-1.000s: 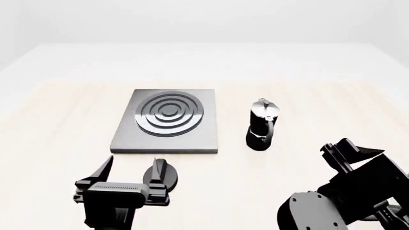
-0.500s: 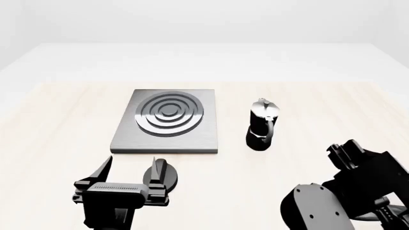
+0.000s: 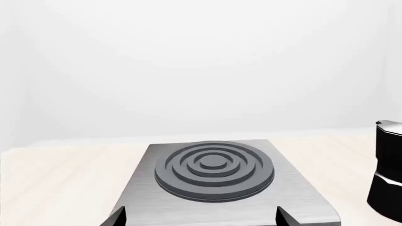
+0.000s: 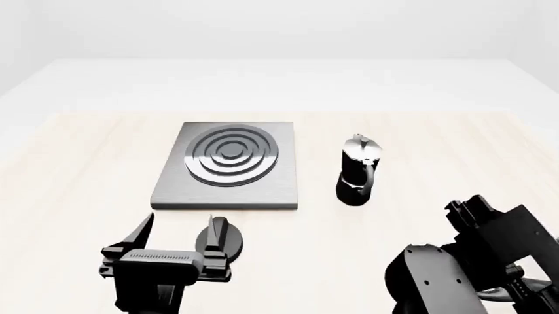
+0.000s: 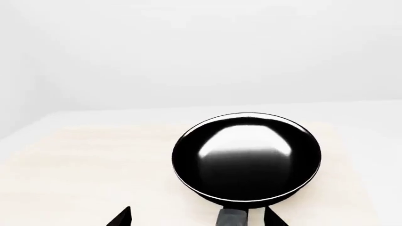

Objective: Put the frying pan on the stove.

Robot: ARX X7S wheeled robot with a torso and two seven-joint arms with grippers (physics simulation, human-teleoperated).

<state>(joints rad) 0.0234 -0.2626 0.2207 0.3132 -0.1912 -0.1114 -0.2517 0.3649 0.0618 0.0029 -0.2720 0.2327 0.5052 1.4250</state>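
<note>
Black right pincer (image 5: 196,217): standing open, holding nothing, fingertips flanking the frying pan (image 5: 246,157) handle.
Left pincer (image 4: 179,242): gaping open, empty, facing the stove (image 4: 229,165).

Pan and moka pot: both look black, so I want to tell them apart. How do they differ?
The pan is wide, shallow and round with an open glossy bowl; the moka pot is tall and narrow. The pan is all black; the pot has a silver top. The pan's handle juts sideways; the pot's runs down its side. Both rest on the table.
</note>
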